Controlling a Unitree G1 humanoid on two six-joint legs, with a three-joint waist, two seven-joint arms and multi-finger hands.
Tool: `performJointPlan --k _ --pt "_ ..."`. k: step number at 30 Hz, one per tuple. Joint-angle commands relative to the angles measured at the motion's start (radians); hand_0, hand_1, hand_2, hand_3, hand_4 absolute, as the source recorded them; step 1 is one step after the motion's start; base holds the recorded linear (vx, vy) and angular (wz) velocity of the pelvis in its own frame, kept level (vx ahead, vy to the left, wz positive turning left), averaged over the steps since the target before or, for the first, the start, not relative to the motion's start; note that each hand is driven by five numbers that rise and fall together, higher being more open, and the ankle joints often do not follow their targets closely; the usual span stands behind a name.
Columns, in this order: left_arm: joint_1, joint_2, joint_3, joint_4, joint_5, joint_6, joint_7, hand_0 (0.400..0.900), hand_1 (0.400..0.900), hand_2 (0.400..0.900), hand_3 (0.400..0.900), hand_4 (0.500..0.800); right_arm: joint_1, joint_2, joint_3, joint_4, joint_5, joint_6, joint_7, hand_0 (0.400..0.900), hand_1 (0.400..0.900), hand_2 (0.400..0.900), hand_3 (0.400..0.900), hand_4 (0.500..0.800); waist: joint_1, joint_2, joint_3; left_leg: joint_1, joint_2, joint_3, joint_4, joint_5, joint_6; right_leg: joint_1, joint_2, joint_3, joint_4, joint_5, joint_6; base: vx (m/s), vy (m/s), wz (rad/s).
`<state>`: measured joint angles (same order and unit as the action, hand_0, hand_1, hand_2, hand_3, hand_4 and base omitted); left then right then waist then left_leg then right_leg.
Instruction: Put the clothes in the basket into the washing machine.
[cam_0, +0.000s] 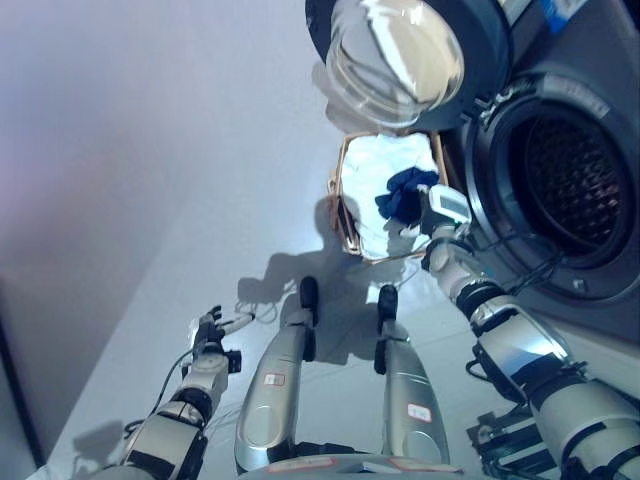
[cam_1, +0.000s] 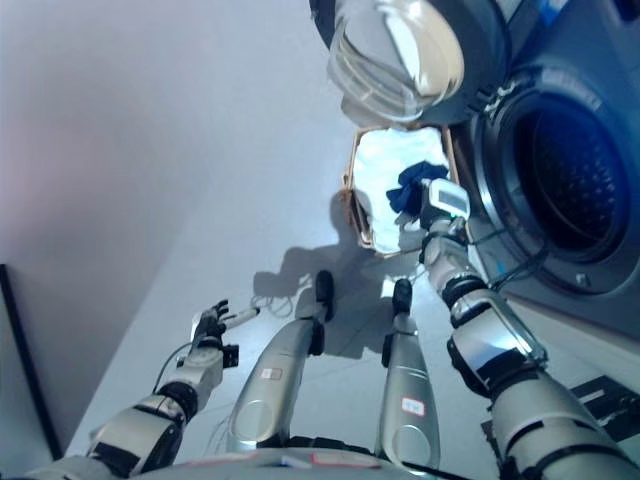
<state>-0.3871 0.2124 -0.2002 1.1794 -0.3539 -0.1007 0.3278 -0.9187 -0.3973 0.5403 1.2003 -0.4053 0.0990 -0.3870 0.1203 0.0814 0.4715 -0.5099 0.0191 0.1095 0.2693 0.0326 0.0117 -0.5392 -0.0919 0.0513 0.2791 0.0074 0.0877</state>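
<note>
My right hand (cam_0: 425, 232) reached down into the basket (cam_0: 345, 205) on the floor, its fingers hidden among the clothes, so I could not tell their grip. A dark blue garment (cam_0: 405, 192) lay on pale cloth (cam_0: 375, 165) inside. The washing machine (cam_0: 560, 180) stood beside it, door (cam_0: 395, 60) swung open. My left hand (cam_0: 212, 328) hung low, fingers loosely spread.

You see the basket (cam_0: 347, 205) at frame centre, holding white cloth and a dark blue garment (cam_0: 405, 192); the washing machine (cam_0: 580, 180) at right stands with its door (cam_0: 395, 55) open.
</note>
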Motion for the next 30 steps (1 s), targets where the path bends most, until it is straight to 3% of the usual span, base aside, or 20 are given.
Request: performJointPlan --k 1,13,22,30 --pt "0.001 0.035 0.014 0.007 -0.065 -0.039 0.059 0.9 0.9 0.9 0.9 0.8 -0.087 -0.064 0.044 -0.028 -0.074 0.008 -0.089 0.9 0.9 0.9 0.9 0.8 -0.018 0.04 -0.024 -0.131 0.034 -0.121 -0.038 0.128 -0.123 -0.006 0.012 0.011 0.217 -0.141 0.004 -0.02 -0.079 0.03" --pt "-0.011 0.021 0.003 -0.022 -0.121 -0.077 0.093 0.9 0.9 0.9 0.9 0.8 -0.299 -0.142 0.063 0.033 -0.089 0.043 -0.214 0.9 0.9 0.9 0.9 0.8 0.003 0.098 -0.003 -0.322 0.02 -0.142 0.078 0.128 -0.144 -0.232 0.006 0.02 0.448 -0.216 -0.002 0.0 -0.067 0.09" --pt "-0.024 0.02 -0.016 -0.055 -0.15 -0.092 0.097 0.9 0.9 0.9 0.9 0.8 -0.388 -0.191 0.078 0.069 -0.017 0.026 -0.193 0.9 0.9 0.9 0.9 0.8 0.023 0.084 0.007 -0.456 0.001 -0.173 0.184 0.104 -0.15 -0.35 -0.009 -0.009 0.571 -0.259 -0.002 0.02 -0.033 0.18" --pt "-0.017 0.022 -0.021 -0.046 -0.179 -0.094 0.098 0.9 0.9 0.9 0.9 0.8 -0.426 -0.187 0.083 0.093 0.042 0.009 -0.179 0.9 0.9 0.9 0.9 0.8 0.034 0.07 0.0 -0.599 -0.03 -0.173 0.369 0.022 -0.147 -0.5 -0.031 -0.003 0.736 -0.321 0.001 0.02 0.012 0.05"
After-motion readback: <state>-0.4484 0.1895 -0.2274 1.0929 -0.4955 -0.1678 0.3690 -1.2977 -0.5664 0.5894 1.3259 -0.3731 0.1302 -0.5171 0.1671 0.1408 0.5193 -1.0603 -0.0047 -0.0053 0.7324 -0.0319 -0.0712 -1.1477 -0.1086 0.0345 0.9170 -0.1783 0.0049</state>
